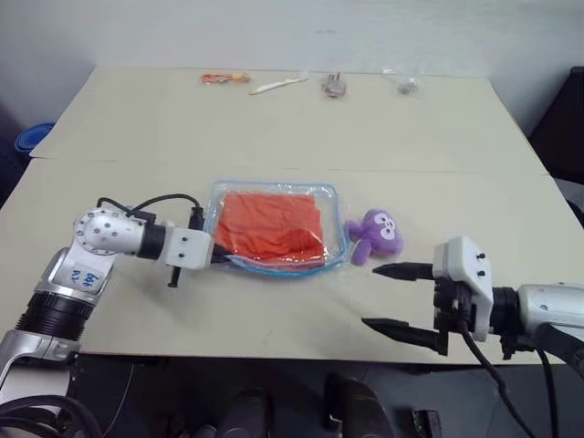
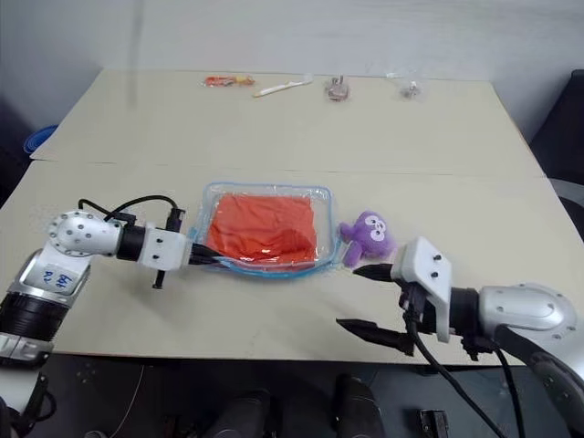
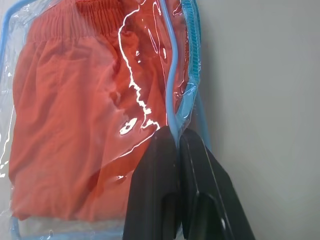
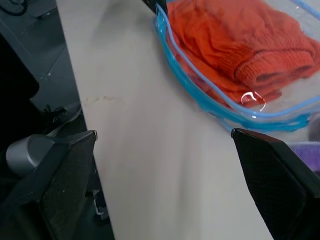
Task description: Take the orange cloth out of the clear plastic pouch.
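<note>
- The pouch (image 1: 276,228) lies flat mid-table, the orange cloth (image 1: 271,226) still inside it.
- The left gripper (image 3: 176,142) is pinched tight on the pouch's blue edge, at the corner nearest that arm.
- The right gripper (image 1: 394,297) hangs spread wide and empty, off the pouch's other end, near a purple toy (image 1: 375,235).

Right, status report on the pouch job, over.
Left pincer shut on the clear plastic pouch at its blue edge. Right pincer open, off the pouch. Orange cloth inside the pouch. Purple plush toy beside the pouch.
</note>
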